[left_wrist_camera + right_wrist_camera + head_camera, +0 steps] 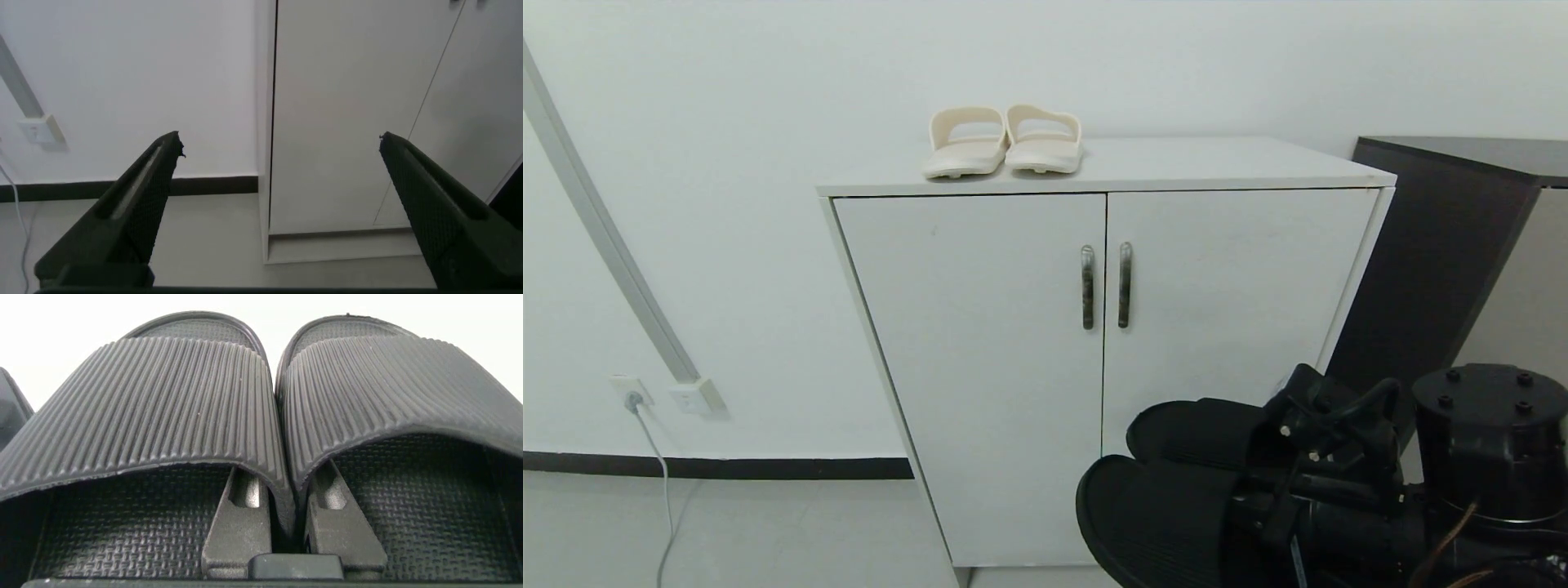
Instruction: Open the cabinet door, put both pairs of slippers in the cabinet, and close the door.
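**A:** Where are the black slippers [1176, 478] held?

**B:** They are gripped by the right gripper [283, 523], low in front of the right door [1233, 302] of the cabinet [1192, 167]. One finger [239, 531] is slid under each strap. The two adjoining side walls are pinched between the jaws, so the pair is clamped side by side.

**A:** What can be told of their surface?

**B:** The broad, arched straps are ribbed with fine lengthwise ridges. The footbeds are stamped with a small raised grid. A matte, rubbery material is suggested, and the far ends are rounded.

**A:** And the other pair?

**B:** The cream slippers [1003, 143] are set together on the flat white top, towards its left end and close to the front edge. They are smooth and thick-soled, each with a wide open band.

**A:** How is the cabinet found?

**B:** Both the left door [980, 359] and the right one are shut. They are plain matte white panels on a boxy carcass. Two slim vertical bar handles [1087, 287], dark and mottled, are mounted just either side of the middle seam.

**A:** The left gripper [280, 140]?

**B:** Its jaws are held wide apart with nothing between them. The fingers [139, 196] are long, black and tapered, with finely textured faces. They are pointed at the cabinet's lower left corner, where a black skirting strip [82, 189] is seen along the white wall.

**A:** Anything else nearby?

**B:** A dark, box-shaped unit [1421, 269] is stood just right of the cabinet. A wall socket [627, 386] with a grey cable [663, 490] is seen at the left.
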`<state>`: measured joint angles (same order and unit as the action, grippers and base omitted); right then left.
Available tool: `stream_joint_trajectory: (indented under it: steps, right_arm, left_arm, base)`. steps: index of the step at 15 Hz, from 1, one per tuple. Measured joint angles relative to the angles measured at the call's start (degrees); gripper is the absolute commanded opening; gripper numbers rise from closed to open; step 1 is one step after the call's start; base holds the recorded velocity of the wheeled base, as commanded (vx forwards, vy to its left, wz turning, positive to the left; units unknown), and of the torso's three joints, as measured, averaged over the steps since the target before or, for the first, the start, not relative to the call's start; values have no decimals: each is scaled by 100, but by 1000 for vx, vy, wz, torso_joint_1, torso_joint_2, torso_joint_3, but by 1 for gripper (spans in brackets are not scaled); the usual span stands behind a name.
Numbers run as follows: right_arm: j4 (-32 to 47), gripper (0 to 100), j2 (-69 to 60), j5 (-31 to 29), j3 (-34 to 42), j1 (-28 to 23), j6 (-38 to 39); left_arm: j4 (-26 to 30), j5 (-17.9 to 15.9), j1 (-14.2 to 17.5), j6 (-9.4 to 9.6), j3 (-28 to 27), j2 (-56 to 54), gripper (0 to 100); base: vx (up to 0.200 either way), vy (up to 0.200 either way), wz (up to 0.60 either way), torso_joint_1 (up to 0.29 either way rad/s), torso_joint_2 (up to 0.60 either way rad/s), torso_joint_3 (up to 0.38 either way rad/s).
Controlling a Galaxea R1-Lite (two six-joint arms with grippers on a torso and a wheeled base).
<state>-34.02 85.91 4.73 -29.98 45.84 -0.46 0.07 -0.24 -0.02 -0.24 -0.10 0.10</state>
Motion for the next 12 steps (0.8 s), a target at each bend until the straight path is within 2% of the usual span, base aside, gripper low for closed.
stream_joint_trajectory:
  steps: [7,12]
  right_arm:
    - [1,0,20,9,24,0,-2]
    - [4,0,17,9,63,-4,-76]
  left_arm:
    - [2,6,2,13,0,0,100]
    - [15,35,2,152,-11,9,100]
  base:
    - [0,0,0,0,0,0]
    - [0,0,0,-10,64,73]
